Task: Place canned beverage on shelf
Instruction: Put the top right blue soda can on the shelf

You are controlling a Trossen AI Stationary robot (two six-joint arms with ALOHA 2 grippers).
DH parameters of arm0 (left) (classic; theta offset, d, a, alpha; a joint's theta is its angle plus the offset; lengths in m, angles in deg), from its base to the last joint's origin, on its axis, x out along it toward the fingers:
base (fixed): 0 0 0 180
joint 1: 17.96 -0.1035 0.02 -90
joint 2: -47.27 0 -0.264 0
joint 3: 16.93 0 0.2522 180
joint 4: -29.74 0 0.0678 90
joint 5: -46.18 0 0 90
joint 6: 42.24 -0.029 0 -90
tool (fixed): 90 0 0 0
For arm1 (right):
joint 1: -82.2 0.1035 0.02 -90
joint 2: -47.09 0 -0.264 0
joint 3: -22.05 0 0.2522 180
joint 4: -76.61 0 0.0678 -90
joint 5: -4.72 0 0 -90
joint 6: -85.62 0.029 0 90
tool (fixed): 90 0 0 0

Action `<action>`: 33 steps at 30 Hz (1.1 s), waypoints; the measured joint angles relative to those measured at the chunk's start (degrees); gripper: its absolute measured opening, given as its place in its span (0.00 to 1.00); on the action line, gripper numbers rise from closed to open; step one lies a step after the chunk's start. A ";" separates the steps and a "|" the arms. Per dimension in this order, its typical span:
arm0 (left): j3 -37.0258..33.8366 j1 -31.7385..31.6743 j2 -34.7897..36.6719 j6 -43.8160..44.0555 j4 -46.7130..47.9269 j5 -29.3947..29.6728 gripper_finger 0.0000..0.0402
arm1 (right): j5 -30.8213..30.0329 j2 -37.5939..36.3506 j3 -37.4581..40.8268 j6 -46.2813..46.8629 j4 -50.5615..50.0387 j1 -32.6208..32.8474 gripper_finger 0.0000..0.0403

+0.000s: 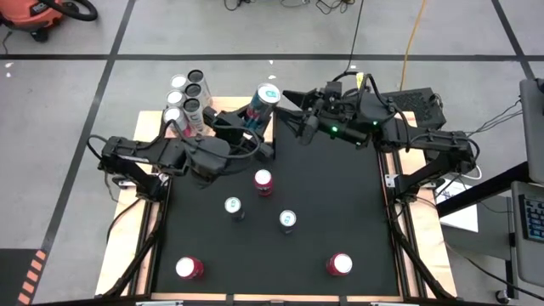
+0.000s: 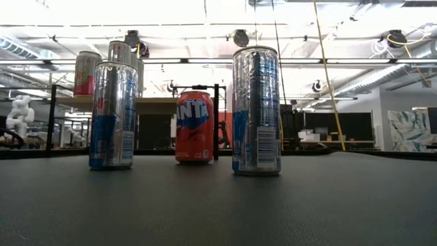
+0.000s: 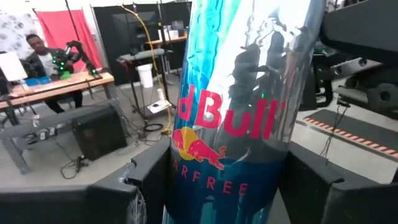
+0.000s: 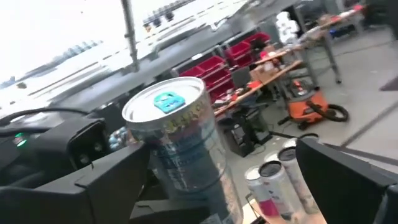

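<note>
A tall blue and silver canned beverage [image 1: 263,104] hangs high above the table's far middle, with my left gripper [image 1: 253,116] shut on it. It fills the left wrist view [image 3: 242,112]. My right gripper [image 1: 291,96] stands open just right of it. In the right wrist view the can's top [image 4: 165,102] shows between the two wide-apart fingers, close to one finger [image 4: 115,180]; whether they touch I cannot tell. The pale wooden shelf [image 1: 223,105] at the far left bears several cans [image 1: 187,95] standing upright on their bases. My left gripper pinches the can's side wall [image 3: 180,186] between its two fingers [image 3: 146,186], on the lower half of the can. The fingers come level from the table's left and lie across the can. The can stands roughly upright, top up, lifted clear of table and shelf.
Several cans stand on the black mat: a red one [image 1: 263,181], two silver ones [image 1: 234,206] [image 1: 288,220], and two red ones near the front edge [image 1: 189,268] [image 1: 339,264]. In the low view, the shelf's black supports [image 2: 216,119] rise behind an orange can [image 2: 194,126].
</note>
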 joint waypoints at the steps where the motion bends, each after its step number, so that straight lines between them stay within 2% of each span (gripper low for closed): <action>1: 0.00 0.00 -0.22 -0.02 -0.04 0.14 0.58 | 1.94 0.00 0.00 -0.38 0.18 -0.23 0.96; 3: -0.02 -0.10 -0.63 -0.04 0.08 1.65 0.58 | 4.14 0.04 0.00 -0.47 0.05 -0.44 0.96; 16: -0.11 -2.01 -4.58 -0.17 -0.14 2.07 0.58 | 6.01 1.68 0.00 -2.42 3.35 -3.06 0.95; 28: -0.11 -2.23 -4.78 -0.52 -3.40 3.61 0.58 | 7.86 1.87 -0.02 -2.45 3.13 -3.63 0.93; 33: -0.11 -2.21 -4.78 -0.44 -3.43 2.64 0.58 | 9.13 2.09 0.00 -2.25 2.78 -3.75 0.88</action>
